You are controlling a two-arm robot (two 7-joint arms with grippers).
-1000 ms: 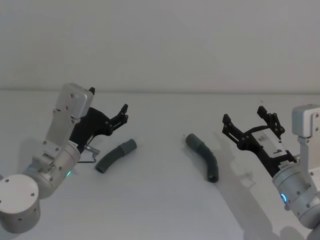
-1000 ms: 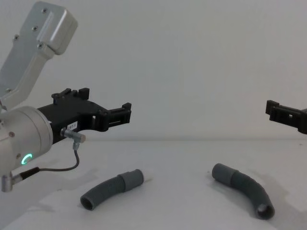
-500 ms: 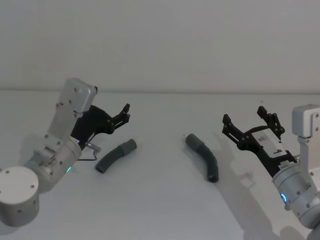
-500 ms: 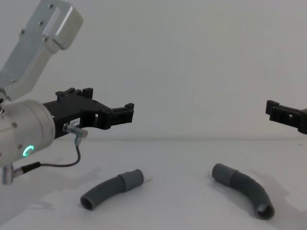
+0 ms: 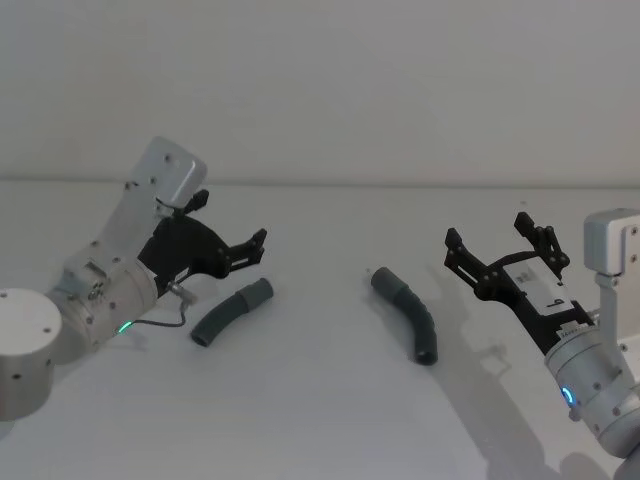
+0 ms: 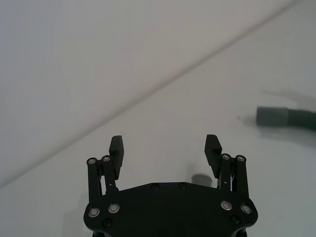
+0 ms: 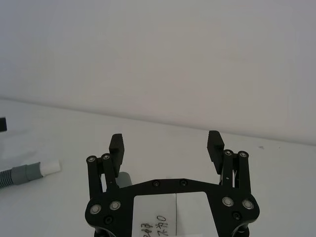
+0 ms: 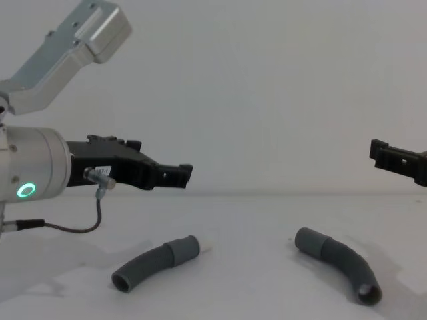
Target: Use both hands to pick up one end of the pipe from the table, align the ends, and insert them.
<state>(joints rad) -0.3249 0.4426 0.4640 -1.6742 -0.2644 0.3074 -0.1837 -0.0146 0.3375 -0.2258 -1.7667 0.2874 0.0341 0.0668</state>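
Note:
Two curved dark-grey ribbed pipe pieces lie on the white table (image 5: 320, 420). The left piece (image 5: 230, 313) (image 8: 155, 261) has a grey cuff with a white tip (image 7: 49, 167), pointing toward the middle. The right piece (image 5: 408, 312) (image 8: 340, 262) has its plain grey cuff (image 5: 383, 281) (image 6: 271, 116) toward the left one. My left gripper (image 5: 258, 240) (image 8: 183, 175) (image 6: 164, 145) hovers open above and just behind the left piece, touching nothing. Open and empty too, my right gripper (image 5: 490, 232) (image 7: 165, 143) (image 8: 383, 153) is held in the air to the right of the right piece.
A plain white wall (image 5: 320, 90) rises behind the table. A thin grey cable (image 8: 80, 227) loops from my left wrist. There is bare table between the two pieces and in front of them.
My left gripper has swung lower and more level, reaching further right over the left piece. The right arm and both pipe pieces have not moved.

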